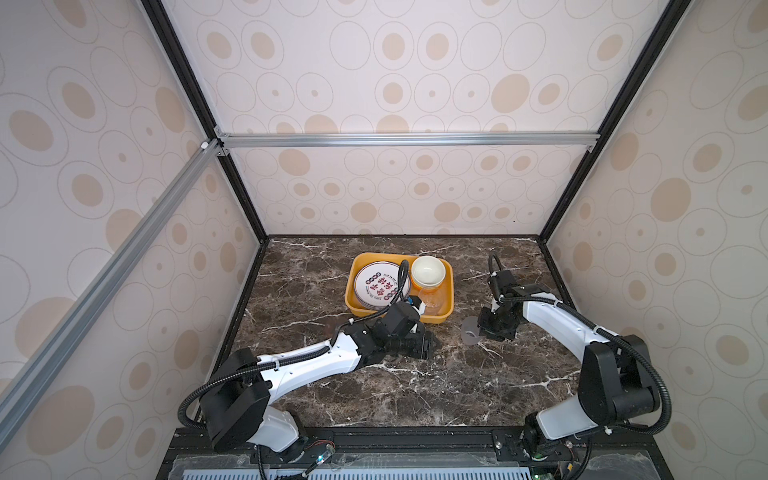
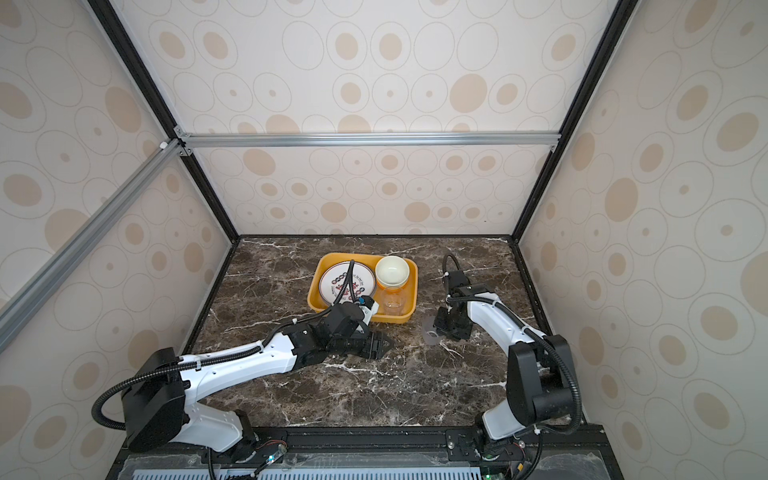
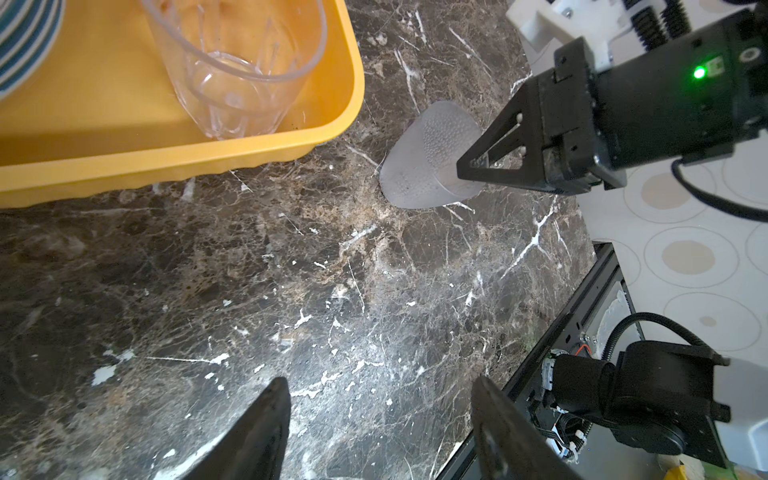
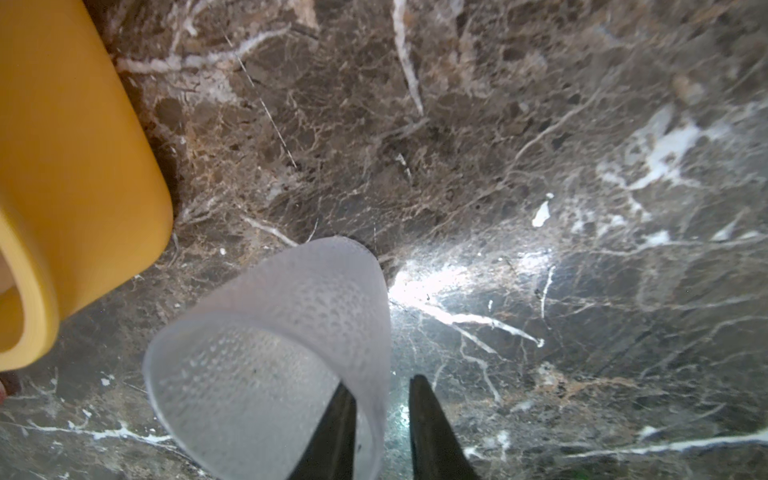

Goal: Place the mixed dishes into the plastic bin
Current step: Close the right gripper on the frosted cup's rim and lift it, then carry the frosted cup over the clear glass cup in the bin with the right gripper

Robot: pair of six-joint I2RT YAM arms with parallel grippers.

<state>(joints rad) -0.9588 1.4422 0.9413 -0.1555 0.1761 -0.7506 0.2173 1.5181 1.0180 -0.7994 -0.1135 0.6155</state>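
- The frosted greyish cup point(image 4: 270, 353) stood upright on the marble tabletop point(image 1: 415, 395), just off the yellow plastic bin point(image 1: 451, 286) near its front corner but not touching it.
- The right gripper point(image 4: 380, 386) was down on the cup's rim, with one finger inside the cup and the other outside, so the cup wall sat between them.
- Its jaws were pretty narrow, but a sliver of gap showed at the outer finger, so it didn't look pinched.
- The left gripper point(image 3: 380, 382) hung low over bare marble in front of the bin, fingers spread wide and holding nothing.
- The stack of plates point(image 1: 376, 284), an off-white bowl point(image 1: 428, 270) and a clear cup point(image 1: 432, 301) already sat in the bin.
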